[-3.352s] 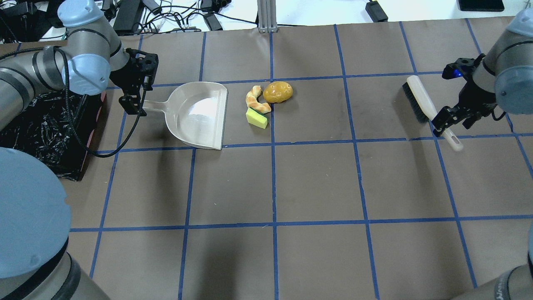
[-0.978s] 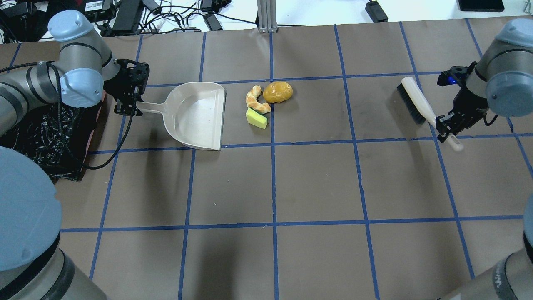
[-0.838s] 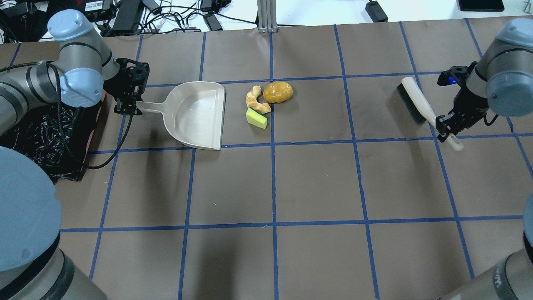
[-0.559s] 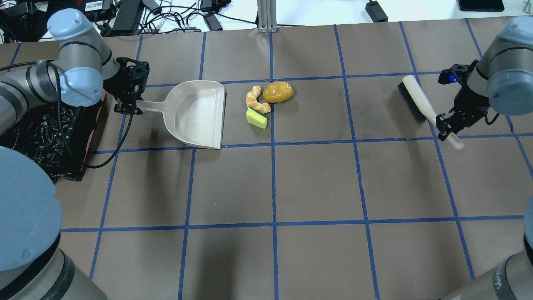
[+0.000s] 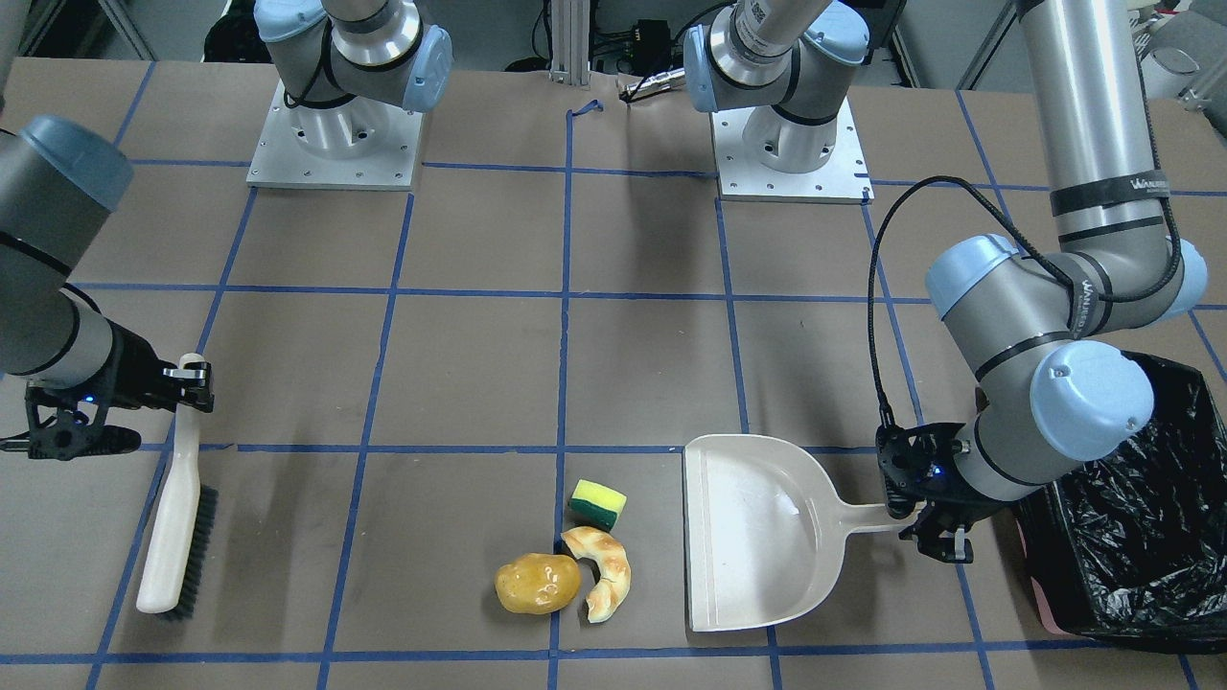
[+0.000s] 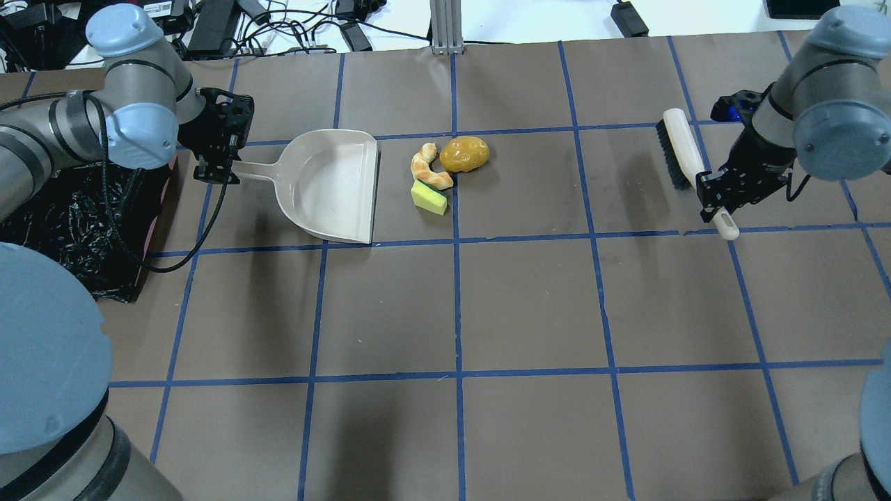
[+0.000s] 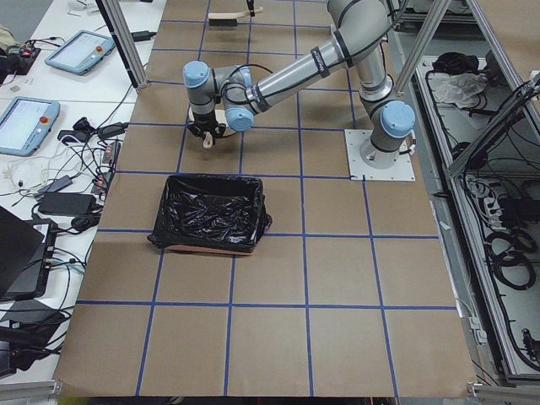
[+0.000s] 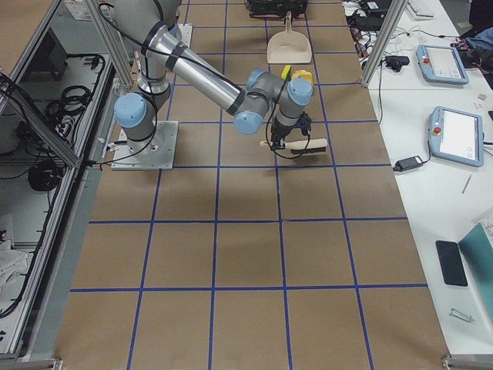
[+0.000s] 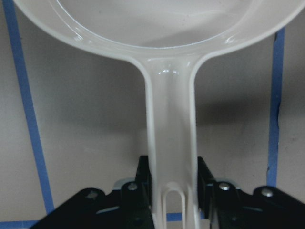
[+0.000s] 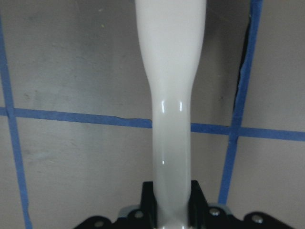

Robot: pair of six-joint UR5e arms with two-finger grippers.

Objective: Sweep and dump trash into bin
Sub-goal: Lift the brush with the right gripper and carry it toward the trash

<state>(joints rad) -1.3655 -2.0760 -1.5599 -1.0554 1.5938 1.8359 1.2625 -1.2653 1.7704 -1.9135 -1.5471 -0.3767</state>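
1. A brown paper-covered table [image 6: 529, 306] marked into squares by blue tape is filling the workspace, with the two arm bases standing at the robot's edge.
2. The bin [image 5: 1141, 546] is sitting on the robot's left – a box lined with a crinkly black bag, a pink edge showing at its bottom – just behind the left arm's wrist.
3. A beige dustpan [image 6: 327, 184] is lying beside the bin with its straight lip facing the trash. The left gripper [image 6: 216, 175] is clamping the end of its handle, and the wrist view is showing both fingers pressed against the handle's sides.
4. A white-backed brush [image 6: 679, 149] with dark bristles is being held well apart from the trash, on the robot's right. The right gripper [image 6: 717, 202] is squeezing its handle between both fingers, the tip of the handle sticking out past them.
5. The potato [image 6: 464, 154], glossy and yellow-brown, is lying farthest from the dustpan lip, close against the bread.
6. The curved bread piece [image 6: 428, 167] is lying between potato and sponge.
7. The yellow sponge [image 6: 429, 197] with its green backing is sitting just beside the bread's end – near the dustpan's lip, not touching it.
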